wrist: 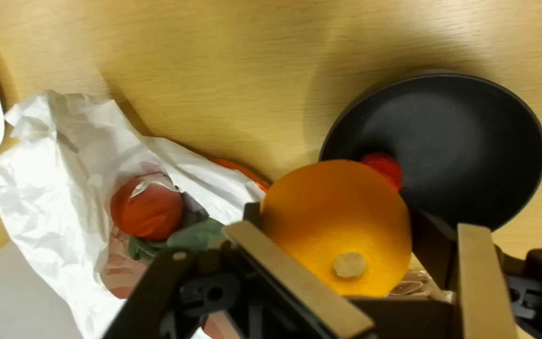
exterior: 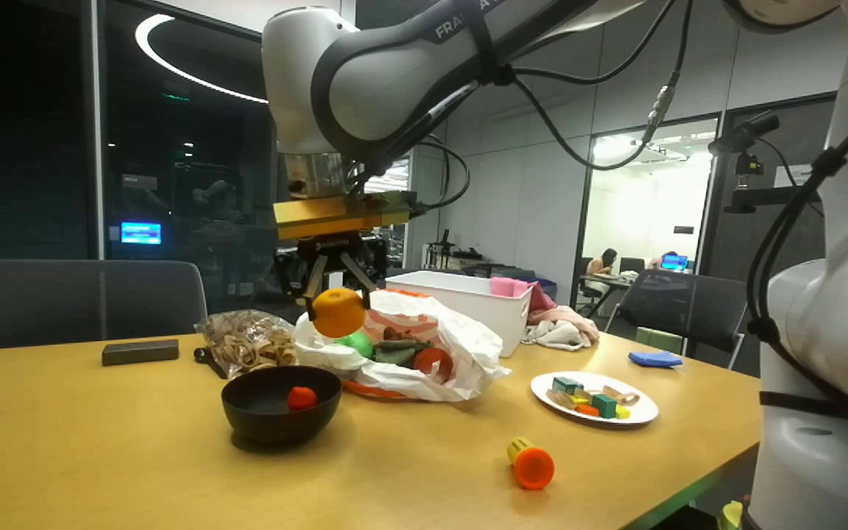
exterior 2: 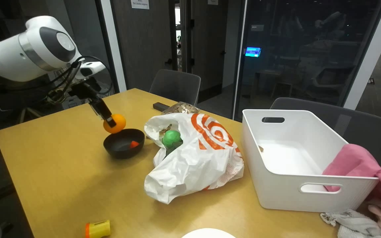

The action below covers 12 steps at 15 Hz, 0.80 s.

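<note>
Your black two-finger gripper (exterior: 339, 303) has its jaws spread rather wide, and they are closed on a smooth, round, orange-coloured ball (exterior 2: 119, 122); the fingers touch it from two sides. The ball hangs in the air, higher than the round, matte black bowl (exterior: 266, 419), and in an exterior view you see a gap between the ball and the rim. In the wrist view the ball covers a part of this rim, on the side which looks to the crumpled white plastic bag with red-orange print (exterior 2: 193, 175).

Inside the bowl, a small, rounded red piece (exterior: 302, 398) lies toward the bag's side, and you see much of the black bottom beside it.

The bag lies just beside the bowl; whether their edges touch, I cannot tell. Its open mouth shows you a shiny green ball (exterior 2: 171, 138). Past the bag, the tall white rectangular plastic bin (exterior 2: 296, 195) makes a border.

On the bowl's side away from the bag, you have a broad stretch of the light wooden table (exterior 2: 51, 158), until its straight edge. A yellow cylinder with orange end (exterior: 532, 468) lies well apart from the bowl.
</note>
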Tool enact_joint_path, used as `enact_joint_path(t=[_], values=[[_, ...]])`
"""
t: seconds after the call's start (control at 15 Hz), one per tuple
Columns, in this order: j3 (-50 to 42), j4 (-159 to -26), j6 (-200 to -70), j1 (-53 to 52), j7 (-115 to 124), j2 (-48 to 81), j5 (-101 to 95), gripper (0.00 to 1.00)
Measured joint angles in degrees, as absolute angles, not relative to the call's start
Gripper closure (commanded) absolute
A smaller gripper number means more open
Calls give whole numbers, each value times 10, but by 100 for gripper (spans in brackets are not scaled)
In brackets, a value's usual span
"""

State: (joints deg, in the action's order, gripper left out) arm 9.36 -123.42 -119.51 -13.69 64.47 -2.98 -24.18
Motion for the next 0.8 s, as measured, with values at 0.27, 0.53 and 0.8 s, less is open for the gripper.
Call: enact_joint_path(t=[0.27, 0.53, 0.8], values=[[67, -1234, -1183, -93, 583, -31, -246, 46], [15, -1209, -1187, -23, 475, -19, -272, 46], [-5, -1178, -1270, 3, 391, 38, -254, 46]])
